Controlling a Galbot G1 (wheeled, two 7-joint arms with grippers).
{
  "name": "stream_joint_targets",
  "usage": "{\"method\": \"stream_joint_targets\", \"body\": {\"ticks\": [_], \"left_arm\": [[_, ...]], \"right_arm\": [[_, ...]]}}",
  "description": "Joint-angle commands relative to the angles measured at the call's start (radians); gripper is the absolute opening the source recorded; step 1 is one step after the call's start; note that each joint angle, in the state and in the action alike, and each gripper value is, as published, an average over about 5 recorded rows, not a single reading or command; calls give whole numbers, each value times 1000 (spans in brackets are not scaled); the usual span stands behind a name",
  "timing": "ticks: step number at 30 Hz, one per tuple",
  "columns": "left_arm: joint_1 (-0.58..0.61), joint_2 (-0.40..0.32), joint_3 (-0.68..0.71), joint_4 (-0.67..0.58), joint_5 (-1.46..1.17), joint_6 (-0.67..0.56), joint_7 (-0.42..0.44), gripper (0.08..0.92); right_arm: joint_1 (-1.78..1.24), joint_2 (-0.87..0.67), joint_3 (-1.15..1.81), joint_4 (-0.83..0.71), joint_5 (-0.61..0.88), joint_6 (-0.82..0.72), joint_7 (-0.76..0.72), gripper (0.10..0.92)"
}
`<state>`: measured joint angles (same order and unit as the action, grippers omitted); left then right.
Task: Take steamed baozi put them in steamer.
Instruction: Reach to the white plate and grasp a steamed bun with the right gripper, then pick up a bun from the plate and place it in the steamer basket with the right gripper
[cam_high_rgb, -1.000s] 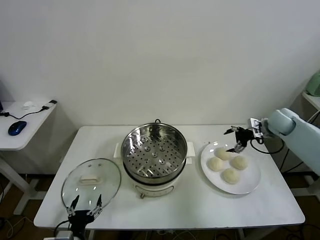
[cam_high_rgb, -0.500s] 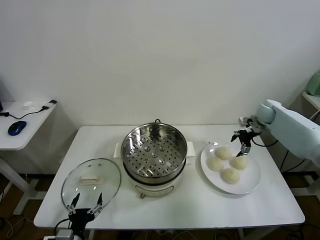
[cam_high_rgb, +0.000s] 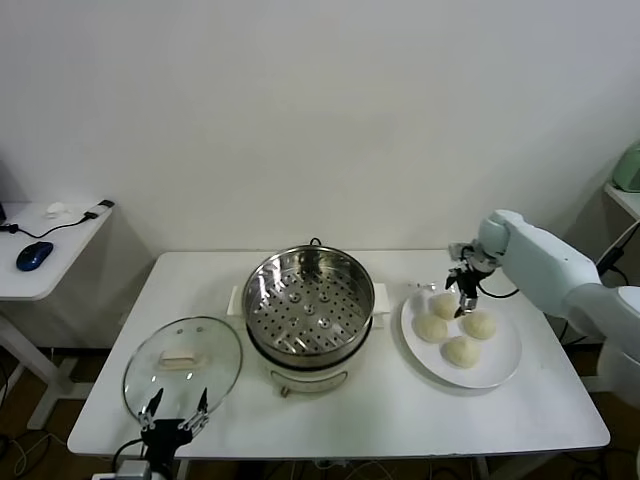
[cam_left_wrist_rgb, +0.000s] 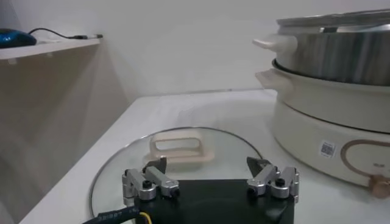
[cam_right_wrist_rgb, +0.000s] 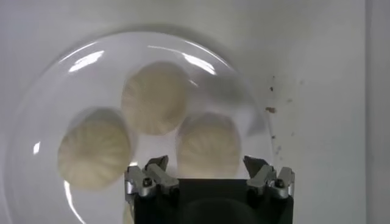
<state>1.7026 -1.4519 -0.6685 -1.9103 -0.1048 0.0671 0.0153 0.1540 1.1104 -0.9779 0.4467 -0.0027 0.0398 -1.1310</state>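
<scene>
Four cream-white baozi lie on a white plate (cam_high_rgb: 500, 368) to the right of the steamer (cam_high_rgb: 308, 305): one at the back (cam_high_rgb: 442, 306), one on the left (cam_high_rgb: 431, 328), one on the right (cam_high_rgb: 479, 325) and one at the front (cam_high_rgb: 461, 351). My right gripper (cam_high_rgb: 463, 293) hovers open over the back of the plate, fingers pointing down. In the right wrist view the open gripper (cam_right_wrist_rgb: 206, 165) straddles one baozi (cam_right_wrist_rgb: 207, 146) from above, with two more (cam_right_wrist_rgb: 154, 97) (cam_right_wrist_rgb: 94, 152) beyond it. The steamer's perforated tray is empty. My left gripper (cam_high_rgb: 172, 415) is parked open at the table's front left.
A round glass lid (cam_high_rgb: 183, 365) with a cream handle lies flat to the left of the steamer; the left wrist view shows it (cam_left_wrist_rgb: 183, 146) under the left gripper (cam_left_wrist_rgb: 207, 167), with the steamer's base (cam_left_wrist_rgb: 329, 122) beside it. A side desk (cam_high_rgb: 50, 245) stands far left.
My right arm has swung in from the right, and its gripper has moved a little left and down over the back of the plate. The left arm has not moved.
</scene>
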Motion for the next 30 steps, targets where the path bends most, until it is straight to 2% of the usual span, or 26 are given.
{"method": "stream_joint_targets", "body": {"ticks": [1, 6, 13, 18, 22, 26, 30], "left_arm": [[0, -1, 1, 2, 1, -2, 0, 823], [-1, -1, 6, 6, 2, -4, -1, 823], [0, -1, 8, 9, 3, -6, -3, 823], [1, -1, 7, 14, 6, -8, -7, 823], [5, -1, 5, 7, 7, -6, -8, 823], [8, -4, 4, 0, 14, -6, -8, 823], [13, -7, 11, -6, 24, -6, -8, 823]], "right_arm": [[-17, 58, 22, -78, -67, -3, 10, 822], [-20, 70, 38, -98, -75, -6, 14, 799], [-18, 72, 39, -96, -97, -16, 10, 681], [-8, 65, 37, -73, -85, -21, 13, 642], [82, -3, -56, 61, 13, -42, 4, 637], [318, -70, -281, 280, 174, -37, -21, 636], [605, -42, -451, 448, 359, 21, -53, 636]]}}
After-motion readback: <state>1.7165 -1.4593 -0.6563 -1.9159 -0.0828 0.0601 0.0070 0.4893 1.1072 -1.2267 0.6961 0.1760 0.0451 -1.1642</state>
